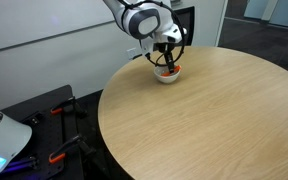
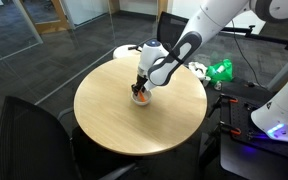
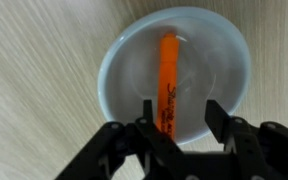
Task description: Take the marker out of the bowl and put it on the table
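The orange marker [image 3: 168,75] lies lengthwise inside the small white bowl [image 3: 219,55] on the tan round table [image 3: 34,60]. In the wrist view my gripper [image 3: 179,112] is open, its two dark fingers hanging over the bowl's near part with the marker's near end between them, closer to the left finger. I cannot tell if the fingers touch it. In both exterior views the gripper [image 1: 167,62] [image 2: 141,88] hangs right over the bowl [image 1: 167,74] [image 2: 141,98], near the table's middle.
A dark chair [image 2: 34,140] stands at the table's [image 2: 134,125] near side. Another chair [image 2: 169,25] is behind it. Green stuff [image 2: 220,70] lies by a robot base. A black cart with clamps [image 1: 44,120] stands beside the table [image 1: 214,120].
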You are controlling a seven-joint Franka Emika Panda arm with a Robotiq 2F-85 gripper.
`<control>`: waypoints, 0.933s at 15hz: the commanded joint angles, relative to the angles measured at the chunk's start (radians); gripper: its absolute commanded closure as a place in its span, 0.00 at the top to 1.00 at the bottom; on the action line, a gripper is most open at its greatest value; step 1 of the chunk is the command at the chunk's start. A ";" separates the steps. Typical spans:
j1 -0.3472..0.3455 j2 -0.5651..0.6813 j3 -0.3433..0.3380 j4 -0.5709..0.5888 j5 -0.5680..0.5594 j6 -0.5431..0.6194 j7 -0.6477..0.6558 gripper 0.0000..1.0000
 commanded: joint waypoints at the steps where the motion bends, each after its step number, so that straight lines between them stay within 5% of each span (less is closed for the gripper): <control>1: 0.012 0.030 -0.013 0.054 0.010 -0.039 -0.015 0.32; 2: 0.019 0.033 -0.019 0.057 0.008 -0.039 -0.009 0.31; 6: 0.036 0.033 -0.032 0.051 0.005 -0.030 0.003 0.01; 14: 0.163 -0.048 -0.145 -0.058 -0.021 0.015 0.076 0.05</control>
